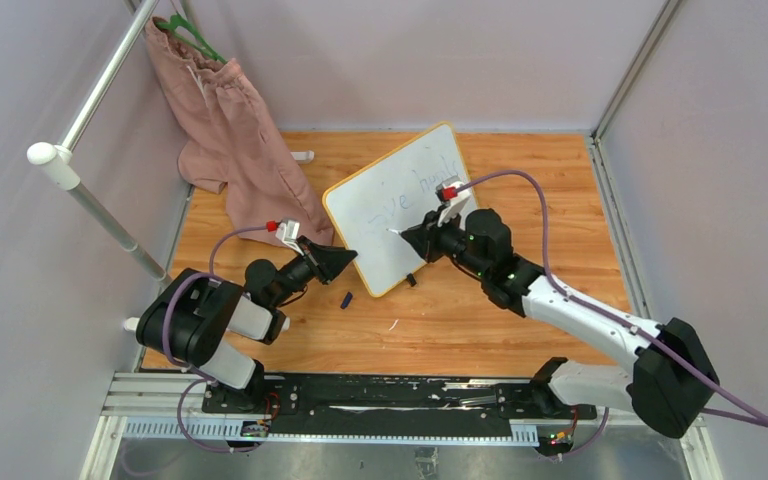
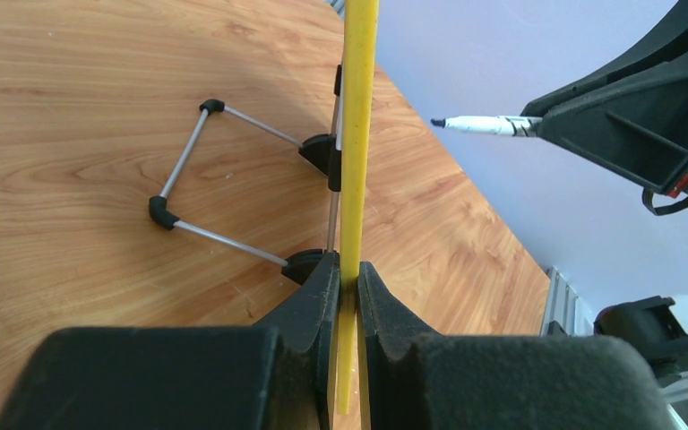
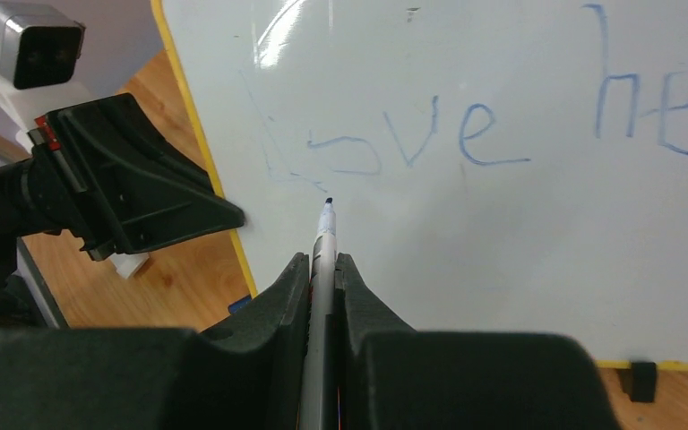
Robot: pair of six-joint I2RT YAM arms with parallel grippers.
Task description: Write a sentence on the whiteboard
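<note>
Tabletop (image 1: 580,180) wood-grained under whiteboard (image 1: 390,215); pale walls (image 1: 410,60); pink cloth (image 1: 230,130), perhaps trousers, back-left.

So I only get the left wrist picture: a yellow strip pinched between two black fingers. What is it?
Observer: That is the frame of a whiteboard, seen edge-on. From above, the left pincer grips the edge on the side where the writing starts, low down.
Operator: Is anything written on it?
Observer: Yes. The right wrist view shows faint blue words: "love", then a word starting "he".
Operator: And that pen at my right, where is it aimed?
Observer: The marker, held in the right pincer, points just below the start of "love".
</note>
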